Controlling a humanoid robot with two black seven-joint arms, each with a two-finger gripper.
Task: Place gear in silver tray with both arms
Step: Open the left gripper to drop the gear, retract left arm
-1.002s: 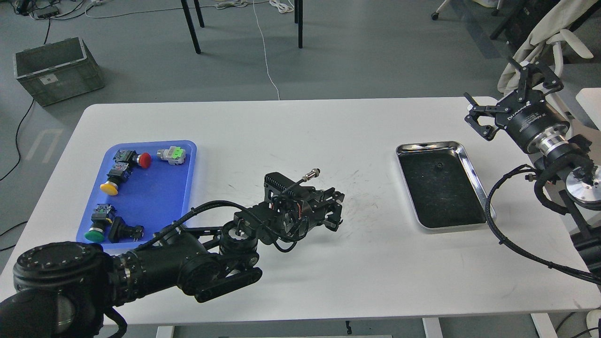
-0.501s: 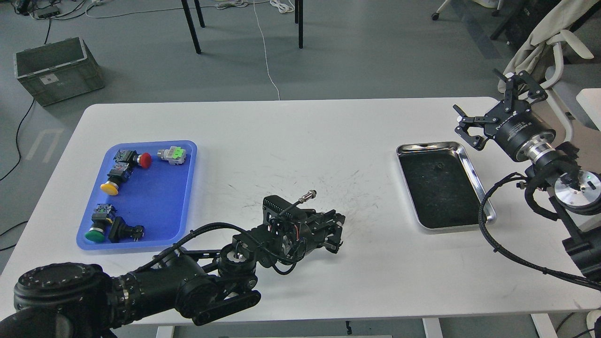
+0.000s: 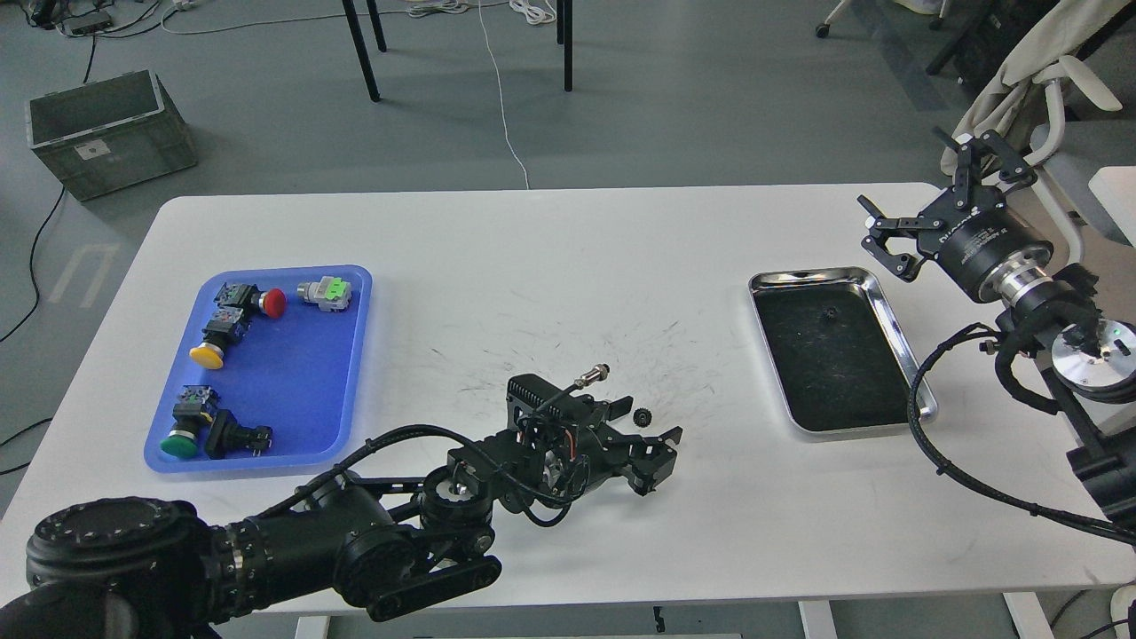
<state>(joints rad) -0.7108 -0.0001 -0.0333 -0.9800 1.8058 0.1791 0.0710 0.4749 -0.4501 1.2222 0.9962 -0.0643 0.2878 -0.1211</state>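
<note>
The silver tray (image 3: 895,321) lies on the right of the white table, and a small black gear (image 3: 830,311) rests on its dark bottom near the far end. Another small black gear (image 3: 641,414) sits on the table near the middle front, right at the far finger of my left gripper (image 3: 661,457). That gripper lies low over the table with its fingers spread and this gear between them. My right gripper (image 3: 914,191) is open and empty, raised above the table's right edge, just behind and to the right of the tray.
A blue plastic tray (image 3: 293,373) with several push-button switches lies at the left of the table (image 3: 568,266). My right arm's black cable (image 3: 923,426) loops down by the silver tray's right rim. Chairs and a grey crate (image 3: 106,133) stand on the floor beyond.
My left gripper has slid right and back along the table and spread its fingers, and the black gear now shows between them. My right gripper has dropped a little.
</note>
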